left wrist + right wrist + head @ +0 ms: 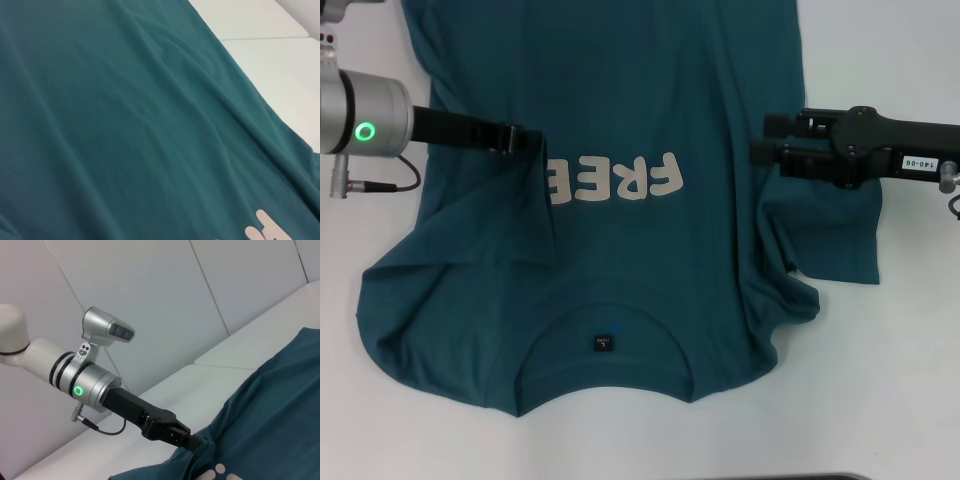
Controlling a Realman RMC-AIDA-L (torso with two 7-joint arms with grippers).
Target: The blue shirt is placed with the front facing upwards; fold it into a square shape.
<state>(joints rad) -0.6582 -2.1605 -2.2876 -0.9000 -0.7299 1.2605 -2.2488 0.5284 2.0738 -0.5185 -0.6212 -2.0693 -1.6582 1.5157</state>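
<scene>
White tabletop (880, 400) carries the blue shirt (620, 100), spread front up with its collar toward the robot and the "FREE" lettering (612, 180) across the middle. On the left, the left tool (523, 140) is clenched on the shirt's side fabric and has it drawn inward over the last letter, so the lengthwise side fold looks to be under way. On the right, the right tool (760, 140) sits at the shirt's opposite edge, its grip impossible to tell; next, both sides should be laid flat toward the centre.
</scene>
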